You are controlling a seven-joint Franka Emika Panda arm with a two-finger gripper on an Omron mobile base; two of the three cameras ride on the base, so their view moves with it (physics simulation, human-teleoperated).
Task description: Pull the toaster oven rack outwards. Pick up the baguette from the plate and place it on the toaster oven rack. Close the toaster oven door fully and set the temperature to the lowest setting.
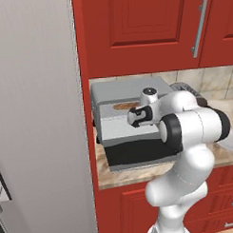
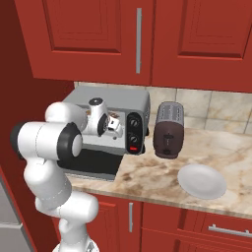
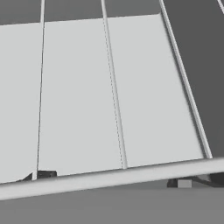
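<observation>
The toaster oven (image 1: 108, 92) stands on the counter with its door (image 1: 134, 155) folded down flat in front. The baguette (image 1: 125, 106) lies on the rack (image 1: 113, 119) inside the cavity. My gripper (image 1: 132, 119) hangs open just above the rack's front, in front of the baguette and apart from it. In the hand view the rack's front bar (image 3: 131, 174) and thin wires cross the picture, and the fingertips (image 3: 46, 175) stand wide apart with nothing between them. Two black knobs (image 2: 134, 121) and a red button (image 2: 133, 147) sit on the oven's right side. The plate (image 2: 202, 181) is bare.
A dark-brown slot toaster (image 2: 168, 129) stands right of the oven. Red upper cabinets (image 2: 138, 39) hang close overhead. A tall grey panel (image 1: 37, 116) walls off the left side. The marble counter (image 2: 157, 172) runs between oven and plate.
</observation>
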